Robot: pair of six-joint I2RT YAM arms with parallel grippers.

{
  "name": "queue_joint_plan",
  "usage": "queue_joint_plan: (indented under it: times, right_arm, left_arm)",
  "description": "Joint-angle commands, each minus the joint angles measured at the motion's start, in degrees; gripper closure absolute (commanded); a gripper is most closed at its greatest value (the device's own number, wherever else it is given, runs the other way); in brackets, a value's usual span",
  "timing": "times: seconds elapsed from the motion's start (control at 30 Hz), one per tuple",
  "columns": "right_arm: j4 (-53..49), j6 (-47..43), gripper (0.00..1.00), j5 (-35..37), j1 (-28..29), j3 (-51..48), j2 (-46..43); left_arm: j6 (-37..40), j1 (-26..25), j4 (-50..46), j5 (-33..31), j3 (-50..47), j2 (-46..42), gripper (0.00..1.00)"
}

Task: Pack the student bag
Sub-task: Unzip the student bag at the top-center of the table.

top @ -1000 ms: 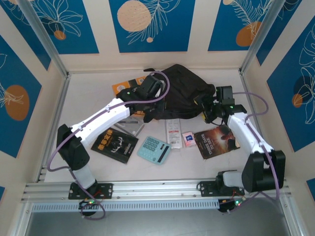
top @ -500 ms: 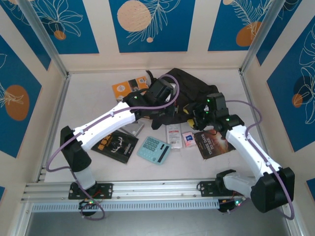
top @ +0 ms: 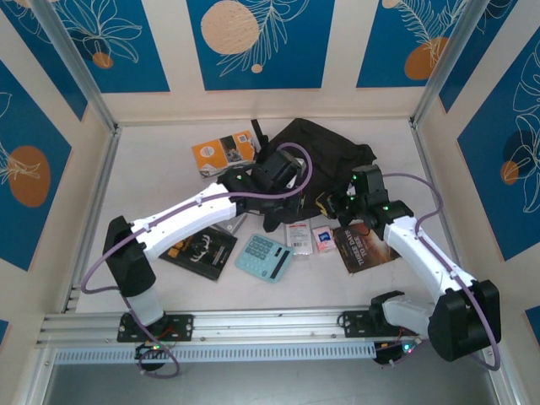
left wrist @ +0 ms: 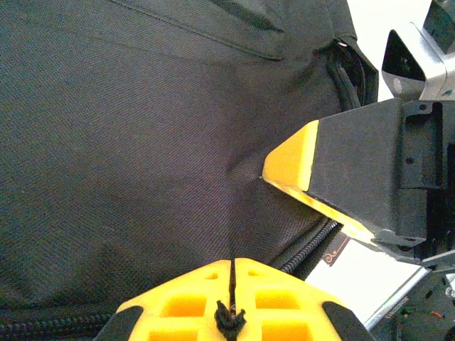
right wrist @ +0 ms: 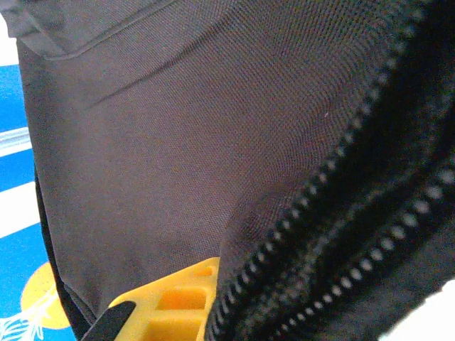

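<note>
The student bag point(top: 325, 148), a large black backpack, lies slumped at the back middle of the table. My left gripper point(top: 274, 201) is at its near left edge. In the left wrist view the yellow fingertips point(left wrist: 233, 264) are shut on a thin black cord of the bag, above dark fabric point(left wrist: 128, 128). My right gripper point(top: 335, 202) meets the bag's near right edge. In the right wrist view one yellow finger point(right wrist: 170, 302) shows. The bag's zipper edge point(right wrist: 313, 206) drapes over the jaws and hides the other finger. A finger of the right gripper point(left wrist: 298, 160) presses the fabric in the left wrist view.
An orange book point(top: 224, 152) lies at the back left. A black-covered book point(top: 197, 249), a teal calculator point(top: 264, 257), a white packet point(top: 297, 229), a small pink packet point(top: 323, 239) and a dark book point(top: 367, 245) lie in a row in front of the bag.
Both grippers came toward each other and nearer, drawing the bag's front edge with them. The orange book at the back left is now uncovered.
</note>
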Motion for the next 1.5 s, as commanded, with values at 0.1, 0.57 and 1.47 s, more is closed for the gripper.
queue_joint_plan:
  times: [0.1, 0.57, 1.47]
  right_arm:
    - [-1.63, -8.33, 1.0, 2.53, -4.01, -1.25, 2.17]
    - [-5.44, -16.19, 1.0, 4.13, -8.97, 0.72, 3.1]
    - [-16.01, -5.36, 0.32, 6.37, -4.94, 3.23, -7.46]
  left_arm:
    - [2.38, 3.72, -1.95, -5.29, -3.38, -6.74, 1.0]
    - [3.61, 12.0, -0.68, -3.06, -8.63, -9.57, 1.0]
    - [-6.59, 2.34, 12.61, 11.21, -7.83, -1.53, 1.0]
